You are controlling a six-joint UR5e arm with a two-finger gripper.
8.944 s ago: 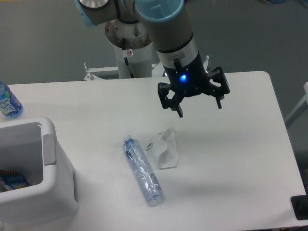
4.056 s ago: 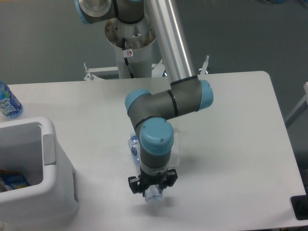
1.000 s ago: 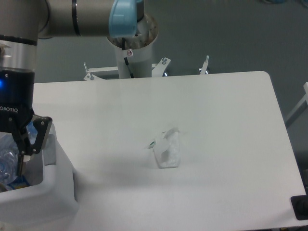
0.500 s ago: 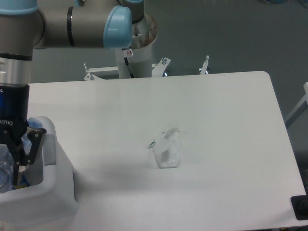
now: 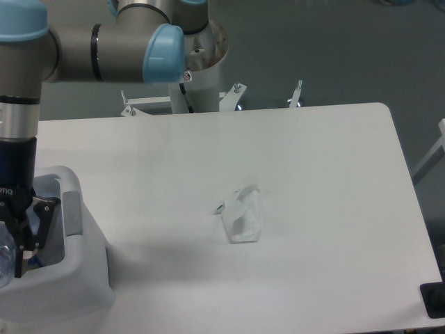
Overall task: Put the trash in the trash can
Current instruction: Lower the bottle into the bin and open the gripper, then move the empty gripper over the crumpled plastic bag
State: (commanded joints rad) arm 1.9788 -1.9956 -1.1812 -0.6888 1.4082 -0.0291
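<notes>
My gripper (image 5: 12, 259) hangs at the far left, held above the mouth of the white trash can (image 5: 83, 282). It is shut on the crushed clear bluish bottle (image 5: 4, 252), which shows only partly at the frame's left edge. One dark finger (image 5: 40, 224) stands just left of the can's grey flap (image 5: 70, 216); the other finger is hidden. The crumpled clear-white wrapper (image 5: 240, 218) lies alone on the white table (image 5: 334, 181) near its middle, well to the right of the gripper.
The arm's upper links cross the top left, and its white pedestal (image 5: 189, 76) stands behind the table's far edge. A black block (image 5: 434, 300) sits at the table's front right corner. The can fills the front left corner.
The gripper has moved slightly leftward over the can with the bottle. Over the longer span it lifted the bottle from beside the wrapper and carried it left; the wrapper has stayed put.
</notes>
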